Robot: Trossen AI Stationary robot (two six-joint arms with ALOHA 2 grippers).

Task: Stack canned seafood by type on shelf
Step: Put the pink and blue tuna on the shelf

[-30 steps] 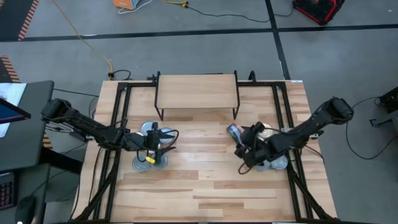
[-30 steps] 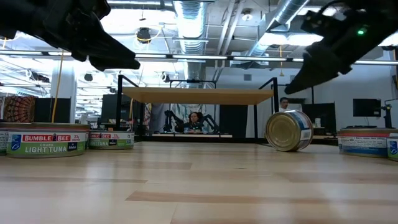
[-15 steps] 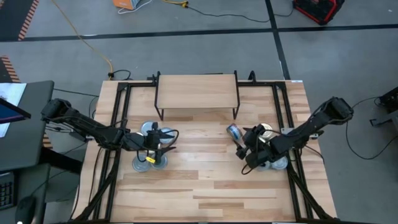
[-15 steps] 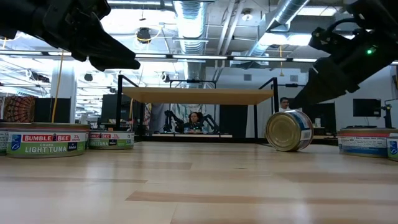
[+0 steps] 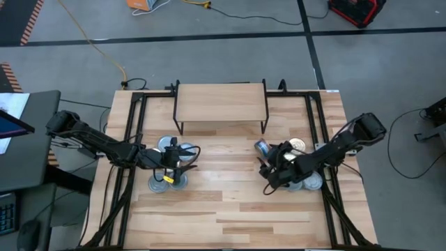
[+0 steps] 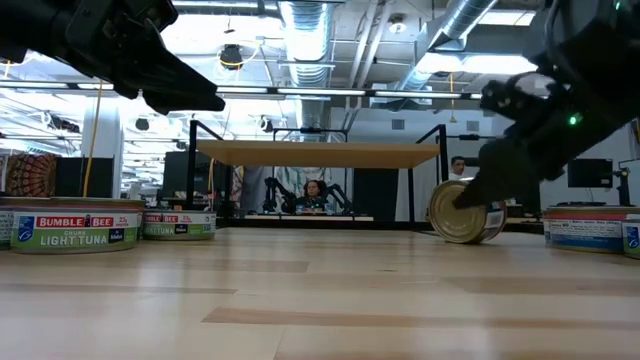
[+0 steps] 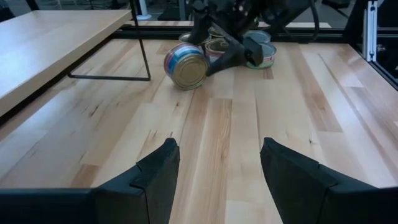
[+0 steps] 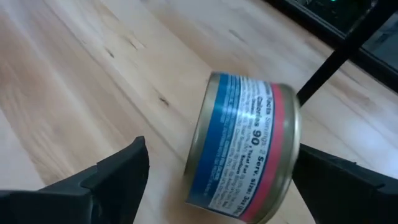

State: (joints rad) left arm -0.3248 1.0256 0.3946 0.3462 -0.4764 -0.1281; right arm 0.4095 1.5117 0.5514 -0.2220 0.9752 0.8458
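One tin of canned seafood [image 8: 245,149], with a blue and red label, stands on its edge on the table in front of the shelf [image 5: 220,104]; it also shows as the tin [image 5: 262,147] in the high view. My right gripper [image 8: 221,154] is open and low over it, one finger on each side. Other tins lie flat in a left group [image 5: 167,183] and a right group [image 5: 310,183]. My left gripper [image 7: 214,174] hangs open above the left group, with nothing between its fingers. My right gripper comes at the on-edge tin slanting down from the table's near right, its open fingers on either side of the tin's flat ends. A gap shows beside one finger [image 8: 118,171]. Whether the other finger [image 8: 339,177] touches the tin's rim [image 8: 292,143], I cannot tell.
The shelf stands on thin black legs [image 7: 142,43] at the table's far middle. Black rails [image 5: 132,139] run along both sides of the table. Bare wood [image 5: 223,202] spreads between the two groups of tins and toward the near edge.
My right gripper has sunk toward the table and come down around the tin standing on its edge. The tin has stayed where it was. My left arm has kept still.
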